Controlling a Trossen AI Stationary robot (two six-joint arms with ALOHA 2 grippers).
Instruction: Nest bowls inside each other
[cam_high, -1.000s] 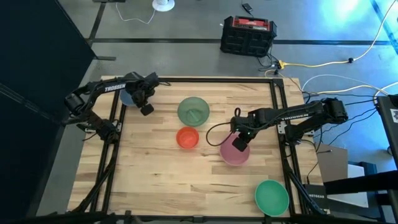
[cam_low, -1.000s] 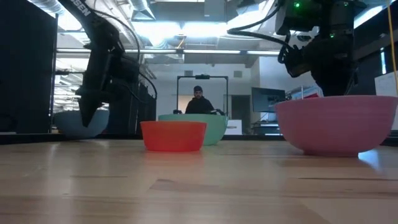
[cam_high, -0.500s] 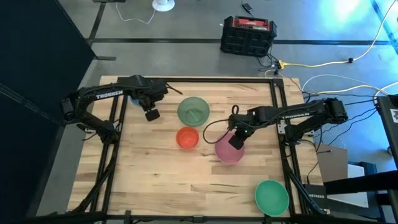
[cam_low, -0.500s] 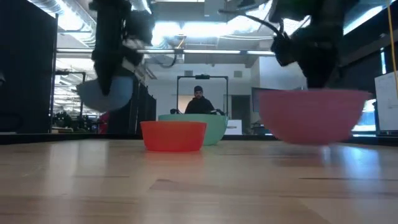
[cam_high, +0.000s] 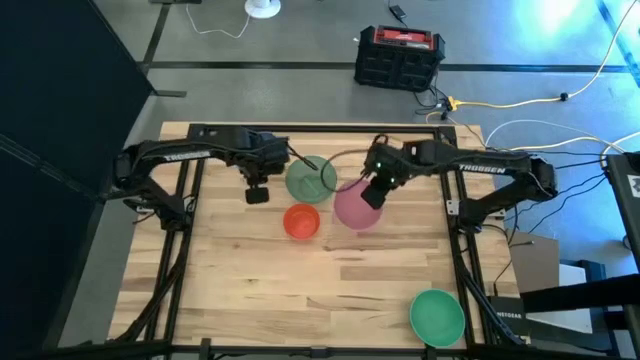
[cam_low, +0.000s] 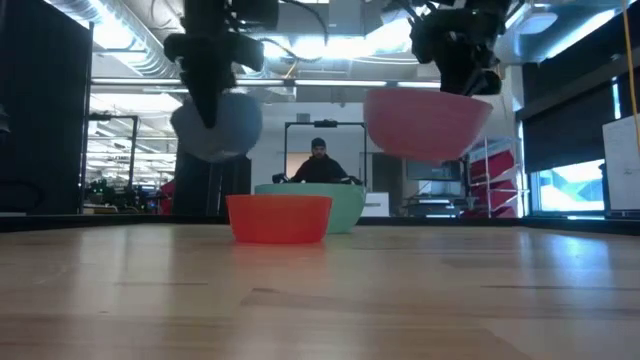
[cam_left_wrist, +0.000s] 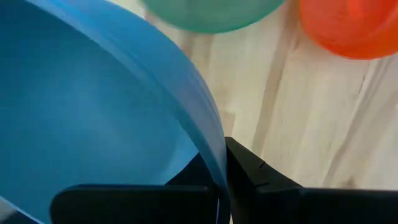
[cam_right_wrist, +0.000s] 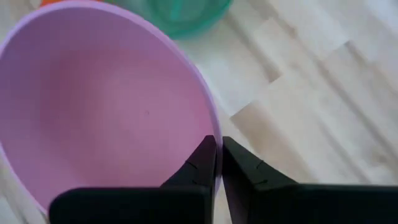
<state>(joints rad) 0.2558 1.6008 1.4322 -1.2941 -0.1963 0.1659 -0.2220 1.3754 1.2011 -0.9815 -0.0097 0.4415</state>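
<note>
The left tool (cam_high: 258, 188) is clamped on the rim of the blue-grey bowl (cam_low: 217, 125), holding it in the air, clear of the surface (cam_high: 330, 280). The right tool (cam_high: 375, 190) pinches the rim of the pink bowl (cam_high: 352, 205), also lifted, just beside 1 green bowl (cam_high: 308, 178) that sits near the back of the surface. The orange-red bowl (cam_high: 301, 221) rests in front of that green one. A 2nd green bowl (cam_high: 437, 316) lies well apart at the near right corner.

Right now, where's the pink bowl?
The pink bowl hangs above the table, clamped at its rim by the right gripper, just right of the middle green bowl.
</note>
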